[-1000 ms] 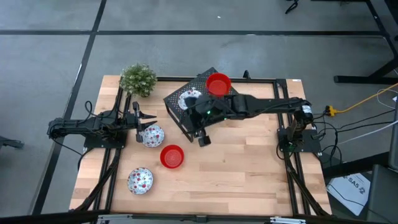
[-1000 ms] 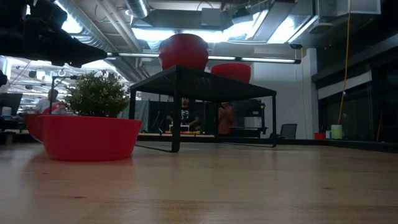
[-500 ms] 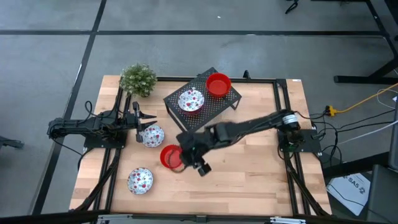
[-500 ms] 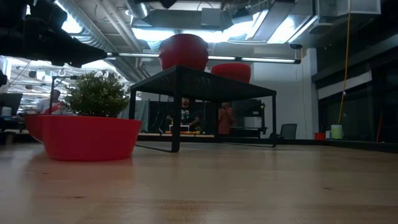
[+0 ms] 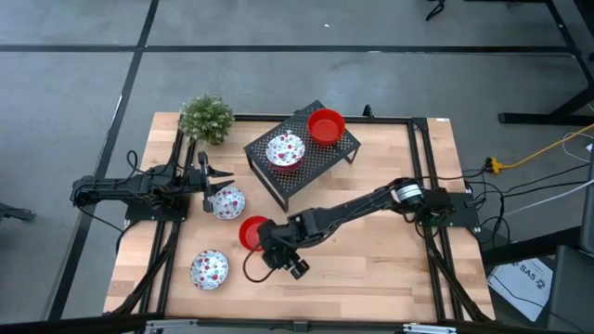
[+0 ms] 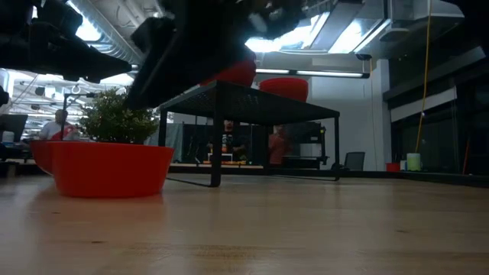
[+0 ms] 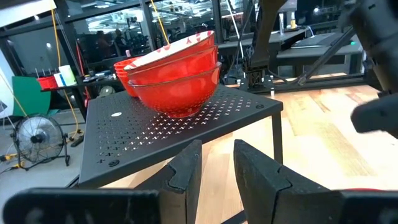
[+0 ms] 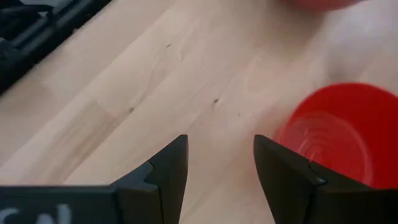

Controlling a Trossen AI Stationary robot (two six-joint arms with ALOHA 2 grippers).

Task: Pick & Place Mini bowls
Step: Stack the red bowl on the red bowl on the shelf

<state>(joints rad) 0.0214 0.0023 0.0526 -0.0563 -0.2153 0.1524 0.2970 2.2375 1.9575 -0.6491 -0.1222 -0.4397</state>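
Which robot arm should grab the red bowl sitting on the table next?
Probably the right. Its open end effector hangs beside the red bowl, which shows close ahead in its wrist view. The left end effector waits near a speckled bowl.

Bare surface (image 5: 390, 269) lies open at four o'clock. The rack (image 5: 302, 156) blocks twelve; the right arm (image 5: 353, 210) crosses the middle, bowls (image 5: 210, 268) crowding eight.

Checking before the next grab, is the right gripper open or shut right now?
Open: the right gripper shows bare table between its fingers, beside the red bowl.
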